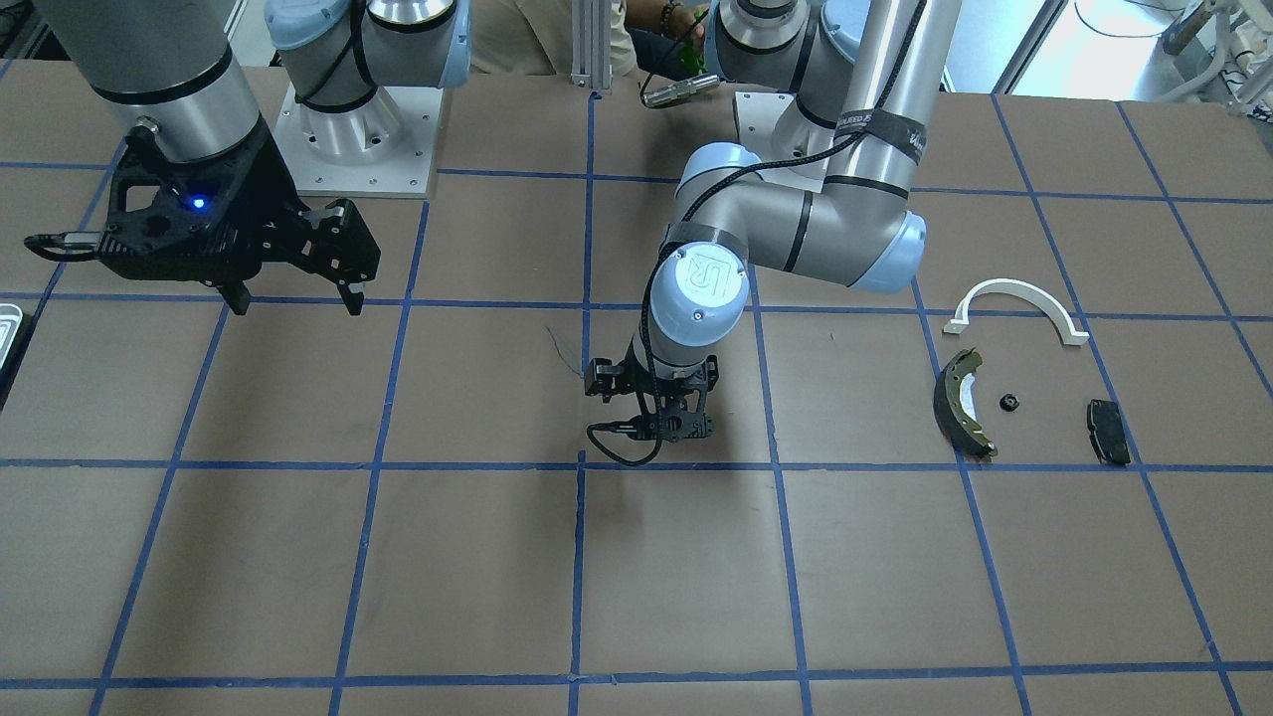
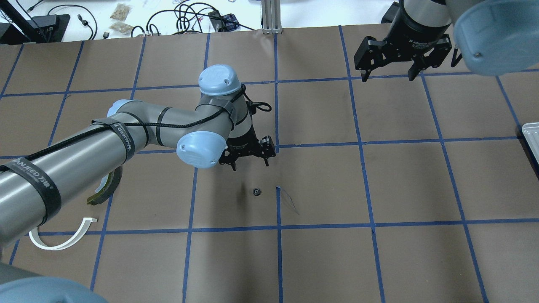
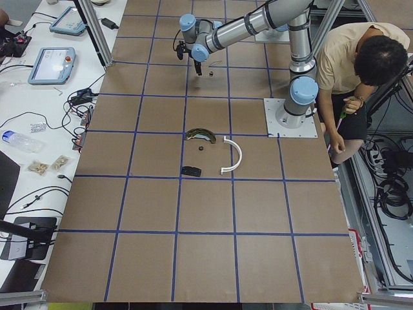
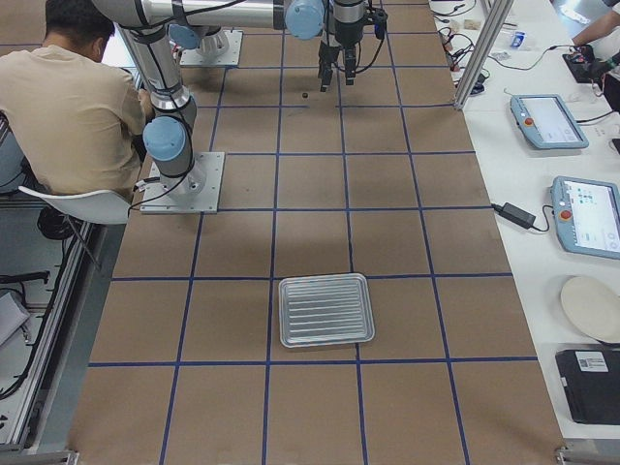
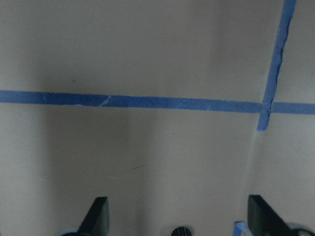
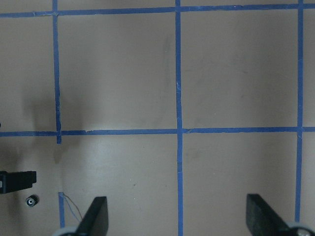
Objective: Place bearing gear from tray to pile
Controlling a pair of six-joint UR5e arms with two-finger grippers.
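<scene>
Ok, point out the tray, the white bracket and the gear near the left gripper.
tray (image 4: 325, 310): exterior right view, on its bare ridged floor.
white bracket (image 1: 1014, 285): exterior front-facing view, top of the arch.
gear (image 2: 257, 192): overhead exterior view, its centre.

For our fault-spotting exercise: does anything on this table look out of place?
A small black toothed gear lies alone mid-table near the open left gripper, in neither the silvery metal tray nor the pile around the dark curved brake shoe.

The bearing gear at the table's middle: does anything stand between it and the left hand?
Nothing visible does. The bearing gear lies alone on the paper, and the open left hand hangs close by, only bare paper between.
</scene>
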